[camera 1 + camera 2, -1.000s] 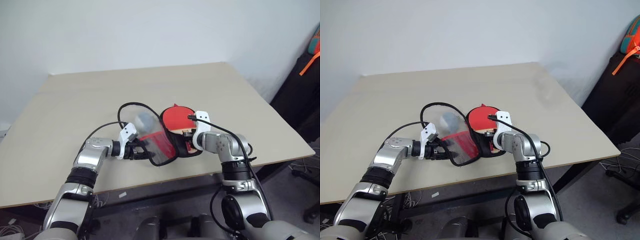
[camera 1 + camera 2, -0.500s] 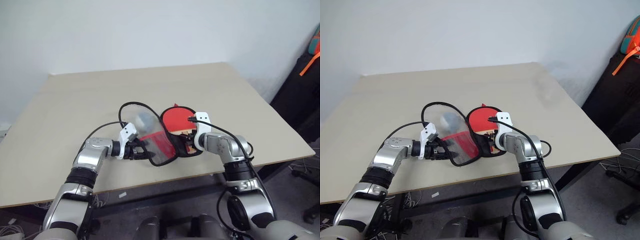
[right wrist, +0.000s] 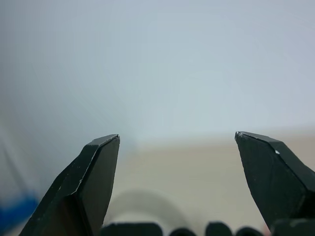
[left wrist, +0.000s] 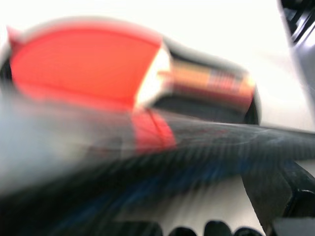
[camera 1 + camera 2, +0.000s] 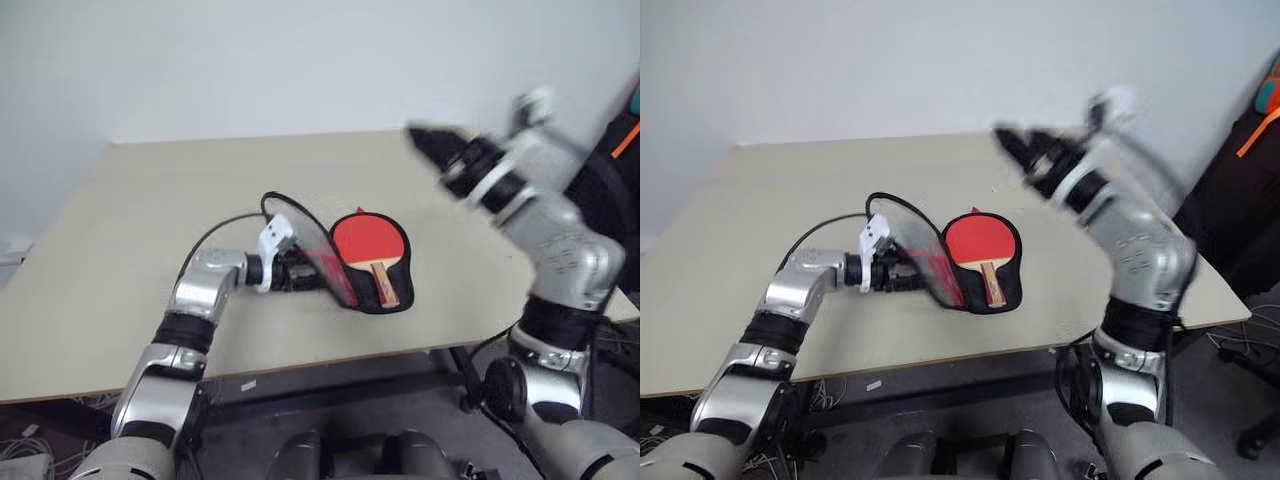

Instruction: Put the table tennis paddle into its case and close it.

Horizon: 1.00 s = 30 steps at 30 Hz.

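We see even, soft indoor light with faint shadows on the table [image 5: 150, 240]. The raised right gripper [image 5: 425, 140] smears with motion blur in the head views. The left wrist view is heavily blurred and washed out toward the top. In the right wrist view the background is hazy.
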Motion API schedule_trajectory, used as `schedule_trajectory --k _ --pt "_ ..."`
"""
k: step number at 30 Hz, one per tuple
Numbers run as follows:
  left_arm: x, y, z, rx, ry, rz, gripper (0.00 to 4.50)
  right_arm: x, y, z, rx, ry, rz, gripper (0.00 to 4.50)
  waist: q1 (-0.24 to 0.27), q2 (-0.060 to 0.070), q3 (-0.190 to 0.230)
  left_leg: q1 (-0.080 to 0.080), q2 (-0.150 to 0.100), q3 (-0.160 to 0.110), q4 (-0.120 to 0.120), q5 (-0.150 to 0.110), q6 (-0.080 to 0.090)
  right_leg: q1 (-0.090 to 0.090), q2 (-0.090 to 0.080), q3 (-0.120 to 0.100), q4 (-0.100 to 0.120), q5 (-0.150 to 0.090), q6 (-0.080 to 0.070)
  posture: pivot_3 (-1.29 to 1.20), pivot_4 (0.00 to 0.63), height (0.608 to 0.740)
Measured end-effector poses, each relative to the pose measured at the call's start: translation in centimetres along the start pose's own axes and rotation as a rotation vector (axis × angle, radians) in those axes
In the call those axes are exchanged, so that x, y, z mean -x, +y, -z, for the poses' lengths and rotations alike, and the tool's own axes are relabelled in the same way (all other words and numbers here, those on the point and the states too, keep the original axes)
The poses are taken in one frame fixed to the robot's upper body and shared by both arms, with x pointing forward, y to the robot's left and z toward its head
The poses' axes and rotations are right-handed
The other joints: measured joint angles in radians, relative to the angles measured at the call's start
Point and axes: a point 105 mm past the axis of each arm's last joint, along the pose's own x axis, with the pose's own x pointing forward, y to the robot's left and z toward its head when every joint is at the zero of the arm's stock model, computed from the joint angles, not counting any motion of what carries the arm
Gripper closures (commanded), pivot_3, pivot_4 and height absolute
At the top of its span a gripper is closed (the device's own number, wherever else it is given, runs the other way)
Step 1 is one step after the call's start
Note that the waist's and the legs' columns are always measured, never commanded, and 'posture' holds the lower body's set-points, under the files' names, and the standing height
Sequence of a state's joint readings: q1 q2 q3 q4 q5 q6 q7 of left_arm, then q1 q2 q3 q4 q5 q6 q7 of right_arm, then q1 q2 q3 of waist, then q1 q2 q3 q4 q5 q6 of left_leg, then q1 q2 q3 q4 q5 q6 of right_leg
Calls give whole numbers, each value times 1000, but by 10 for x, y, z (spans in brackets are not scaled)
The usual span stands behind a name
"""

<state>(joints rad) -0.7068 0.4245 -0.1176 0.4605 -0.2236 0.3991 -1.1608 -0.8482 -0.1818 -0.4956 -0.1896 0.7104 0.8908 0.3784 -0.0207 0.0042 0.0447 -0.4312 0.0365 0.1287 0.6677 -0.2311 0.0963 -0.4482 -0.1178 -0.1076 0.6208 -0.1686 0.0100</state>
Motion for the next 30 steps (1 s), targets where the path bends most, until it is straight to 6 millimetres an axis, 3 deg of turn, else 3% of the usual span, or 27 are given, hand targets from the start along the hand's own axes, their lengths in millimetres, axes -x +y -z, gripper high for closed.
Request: schedule_trajectory --k 3,7,12,15,19,21,27,30 --pt "-17 -7 -18 40 -52 42 773 7 0 -20 -7 -97 -5 418 -1 0 0 0 0 0 0 0 0 1 0 0 0 0 0 0 0 740" --pt "-37 -26 -27 63 -59 118 773 9 -7 5 -20 -31 45 418 -12 1 0 2 0 1 1 0 0 2 1 1 2 0 0 0 0 740" --pt "-36 -22 -4 125 13 66 773 12 -16 35 -16 48 114 418 -25 1 0 2 1 0 1 0 0 2 2 1 2 0 0 0 0 740" --pt "-31 -21 9 234 22 32 197 14 -21 52 -27 97 145 397 -26 1 0 1 0 0 1 0 0 2 2 1 2 0 0 0 0 740" --pt "-13 -21 -8 317 -48 26 51 18 -34 71 -43 148 209 397 -27 1 1 2 0 -1 1 0 0 2 1 1 1 0 0 0 0 740" --pt "-10 -15 -5 375 -31 -26 51 18 -37 74 -43 154 222 397 -26 1 0 2 -1 -1 1 1 1 3 1 1 1 0 0 0 0 740" --pt "-20 -14 43 642 147 -129 51 17 -44 89 -48 203 251 397 -26 1 1 2 -1 -2 1 1 1 4 1 1 1 0 1 0 0 740" --pt "-32 -14 37 708 153 -139 51 17 -45 94 -59 220 256 397 -21 0 0 2 -2 -3 2 1 2 4 0 1 1 0 1 0 0 740"
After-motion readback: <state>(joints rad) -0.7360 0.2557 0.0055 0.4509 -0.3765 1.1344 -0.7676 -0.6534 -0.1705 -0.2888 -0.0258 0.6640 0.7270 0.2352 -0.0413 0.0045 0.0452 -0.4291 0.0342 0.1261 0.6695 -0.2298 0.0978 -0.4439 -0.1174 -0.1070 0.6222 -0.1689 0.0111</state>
